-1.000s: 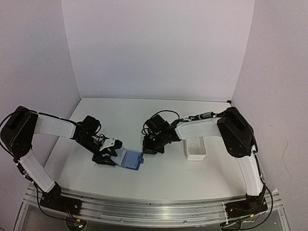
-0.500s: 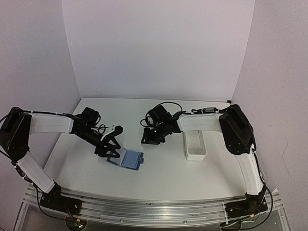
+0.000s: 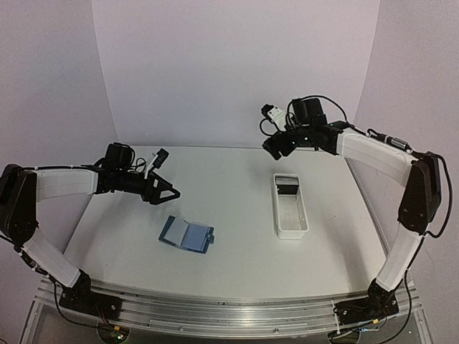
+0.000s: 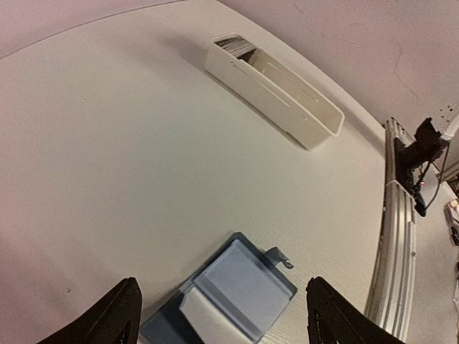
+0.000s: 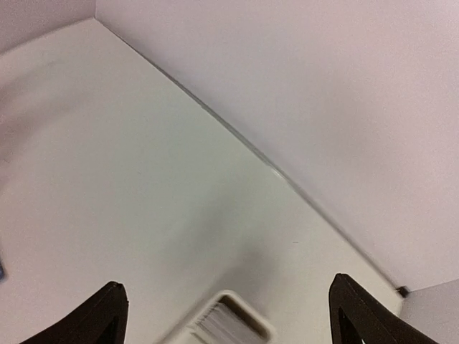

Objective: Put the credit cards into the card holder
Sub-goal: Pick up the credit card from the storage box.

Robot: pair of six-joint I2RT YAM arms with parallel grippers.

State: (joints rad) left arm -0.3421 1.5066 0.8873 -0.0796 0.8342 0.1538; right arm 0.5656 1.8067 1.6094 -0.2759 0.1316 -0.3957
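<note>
Workspace with white tabletop (image 3: pixel 237 172), seen from overhead and from both wrists. Small blue folding card holder (image 3: pixel 188 235) lies opened flat on the table near the front, left of centre, with its snap tab on the right edge. It is well apart from the long white rectangular plastic tray (image 3: pixel 290 215). Thin credit cards (image 3: pixel 288 189) stand as a dark-edged stack in the far end of the tray; their print is too small to read. Left gripper (image 3: pixel 172 193) hangs above the table behind and left of the card holder, fingers spread wide with nothing between them. The left wrist view shows the holder's paler inner panel below the gap. Right gripper (image 3: pixel 272 149) is high near the back wall, beyond the tray, its fingers likewise wide apart and empty. Whether a card sits inside the holder cannot be told.
</note>
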